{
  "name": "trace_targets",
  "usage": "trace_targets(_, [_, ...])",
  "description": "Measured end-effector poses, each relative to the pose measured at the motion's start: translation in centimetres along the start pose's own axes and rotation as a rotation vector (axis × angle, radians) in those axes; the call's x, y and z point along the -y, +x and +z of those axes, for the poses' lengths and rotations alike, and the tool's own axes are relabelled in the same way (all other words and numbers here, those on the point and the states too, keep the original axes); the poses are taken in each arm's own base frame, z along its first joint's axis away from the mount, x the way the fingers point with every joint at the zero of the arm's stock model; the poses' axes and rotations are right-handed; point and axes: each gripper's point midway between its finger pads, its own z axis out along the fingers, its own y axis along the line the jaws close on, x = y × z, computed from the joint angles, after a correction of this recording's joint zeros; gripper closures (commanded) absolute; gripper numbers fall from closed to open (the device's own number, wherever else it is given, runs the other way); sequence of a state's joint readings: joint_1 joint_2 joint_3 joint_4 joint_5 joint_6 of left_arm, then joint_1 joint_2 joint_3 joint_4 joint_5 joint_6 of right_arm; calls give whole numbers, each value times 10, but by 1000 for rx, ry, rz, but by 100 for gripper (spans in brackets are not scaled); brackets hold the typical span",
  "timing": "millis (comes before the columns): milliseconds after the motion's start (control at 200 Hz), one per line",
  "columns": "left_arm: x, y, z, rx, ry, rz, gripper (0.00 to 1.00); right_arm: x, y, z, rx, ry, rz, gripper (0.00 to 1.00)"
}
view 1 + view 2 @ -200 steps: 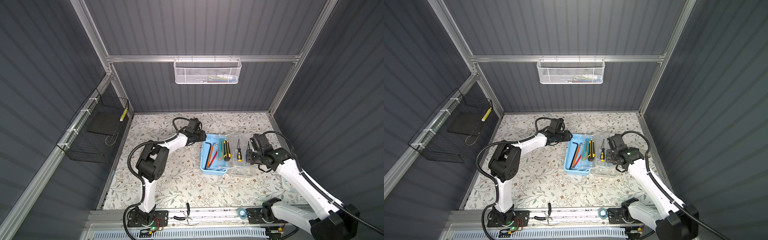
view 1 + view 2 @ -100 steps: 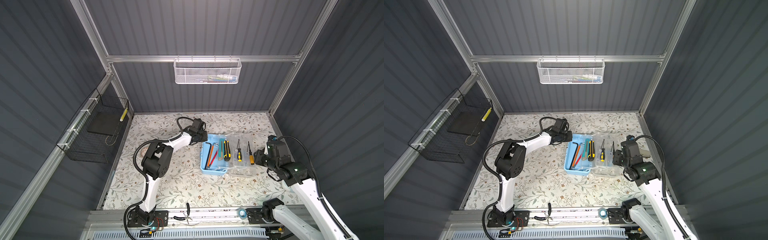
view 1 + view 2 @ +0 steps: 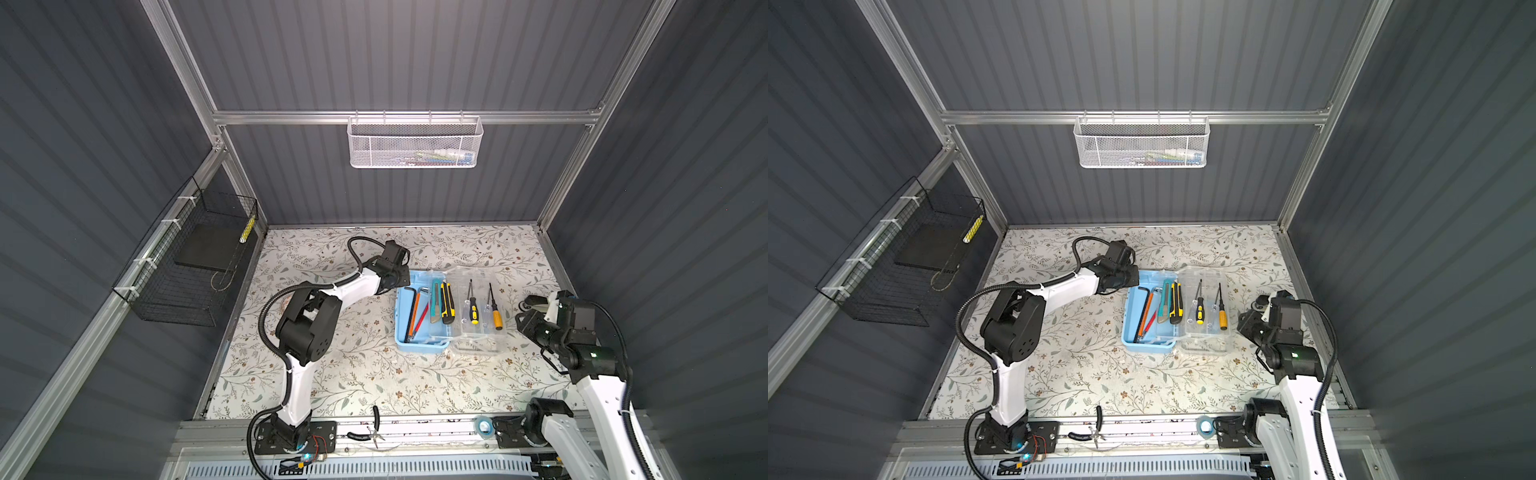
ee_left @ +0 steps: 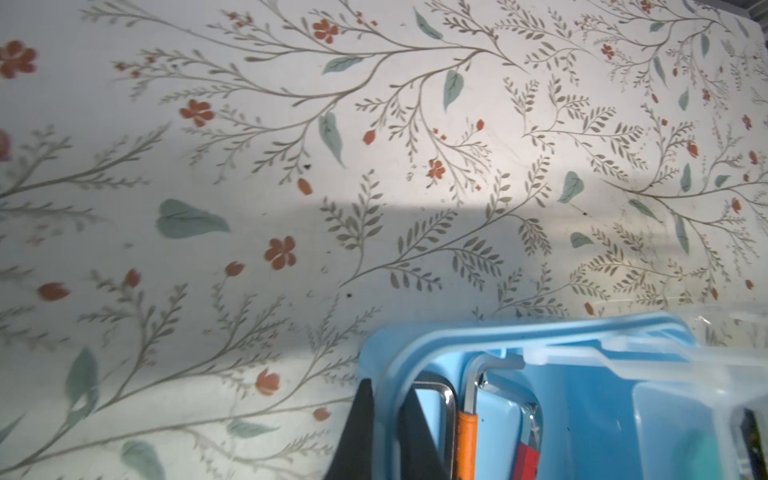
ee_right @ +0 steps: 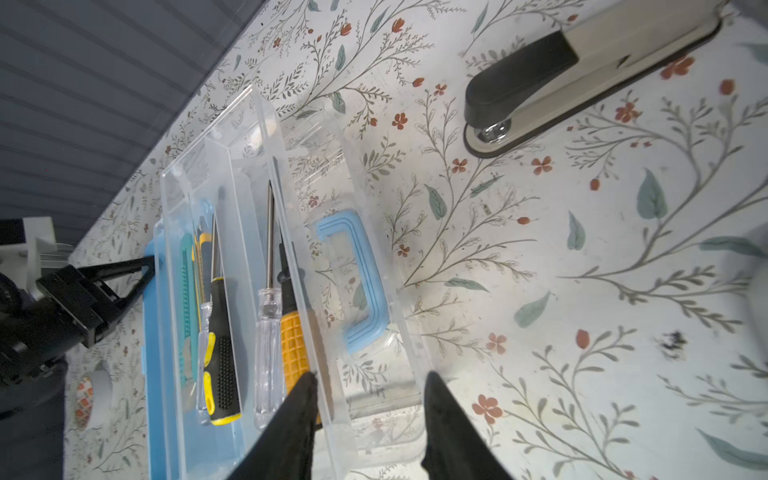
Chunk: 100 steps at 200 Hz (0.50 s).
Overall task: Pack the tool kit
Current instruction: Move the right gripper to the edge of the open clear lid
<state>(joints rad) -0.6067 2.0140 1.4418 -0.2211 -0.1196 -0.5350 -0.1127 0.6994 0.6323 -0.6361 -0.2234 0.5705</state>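
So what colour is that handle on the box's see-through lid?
The handle is light blue; the right wrist view shows it best.

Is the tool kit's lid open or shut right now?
Open. The clear lid lies flat beside the blue box, with two screwdrivers resting on it.

– What is new with the left gripper (image 4: 384,409)?
– It was open a moment ago. Now it pinches the rim of the blue box (image 3: 400,324).
– And the right gripper (image 5: 370,380)?
– It was over the clear lid (image 3: 478,345), with its fingers already part open. Now it is pulled back to the lid's right edge. Its fingers are apart and hold nothing.
– So where is the orange screwdriver?
– It lies in the clear lid now, just beside the yellow-black screwdriver (image 3: 473,318).
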Motion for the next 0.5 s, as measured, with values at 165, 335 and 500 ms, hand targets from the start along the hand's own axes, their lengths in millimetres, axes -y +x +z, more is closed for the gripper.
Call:
trace_targets(165, [-27,10,-16,11,-77,-33,100,-5,20,15,-96,-74,31,57])
trace_targets(335, [-38,14,-22,12,-103,-52,100,-2,37,23,-154,-100,48,57])
trace_targets(500, [-40,14,-22,17,-102,-68,100,5,52,32,-207,-92,71,58])
